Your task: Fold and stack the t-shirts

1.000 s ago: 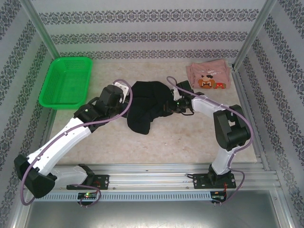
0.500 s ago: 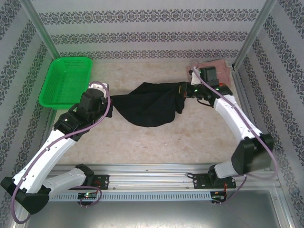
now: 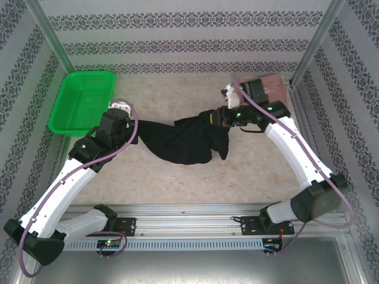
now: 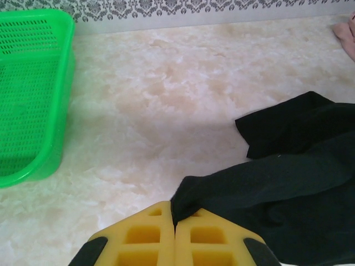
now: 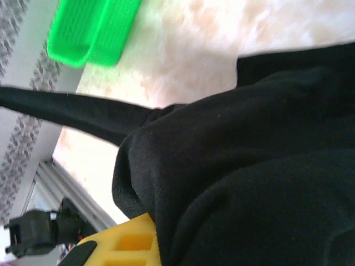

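Well, one green mesh basket (image 3: 83,102) sits at the far left of the table (image 3: 237,171), and both t-shirts lie outside it. I count two: the black t-shirt (image 3: 183,139), strung out just right of the basket, and the pink t-shirt (image 3: 279,86), much farther right of the basket. My left fingers (image 4: 150,233) are pressed together, pinching the black t-shirt's edge nearest the basket. My right fingers (image 5: 130,239) clamp its end away from the basket, with cloth bunched over them.
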Motion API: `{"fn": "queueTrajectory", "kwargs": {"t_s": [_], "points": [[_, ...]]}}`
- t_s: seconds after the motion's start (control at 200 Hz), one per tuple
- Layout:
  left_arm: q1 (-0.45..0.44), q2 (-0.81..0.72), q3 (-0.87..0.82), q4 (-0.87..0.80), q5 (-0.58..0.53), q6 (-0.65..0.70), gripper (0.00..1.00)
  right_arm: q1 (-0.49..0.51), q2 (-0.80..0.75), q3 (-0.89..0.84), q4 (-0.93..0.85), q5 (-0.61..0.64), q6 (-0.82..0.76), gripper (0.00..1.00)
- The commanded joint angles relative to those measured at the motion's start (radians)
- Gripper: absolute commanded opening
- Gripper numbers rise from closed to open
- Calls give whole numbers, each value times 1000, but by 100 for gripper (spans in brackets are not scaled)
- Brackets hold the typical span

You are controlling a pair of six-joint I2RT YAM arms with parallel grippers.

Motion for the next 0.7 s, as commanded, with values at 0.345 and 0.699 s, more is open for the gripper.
{"fn": "queueTrajectory", "kwargs": {"t_s": [0.345, 0.699], "points": [[28, -80, -84, -54, -10, -61, 0, -38, 135, -28, 68, -137, 67, 61], [29, -72, -112, -37, 10, -91, 0, 34, -40, -370, -122, 70, -130, 61]]}}
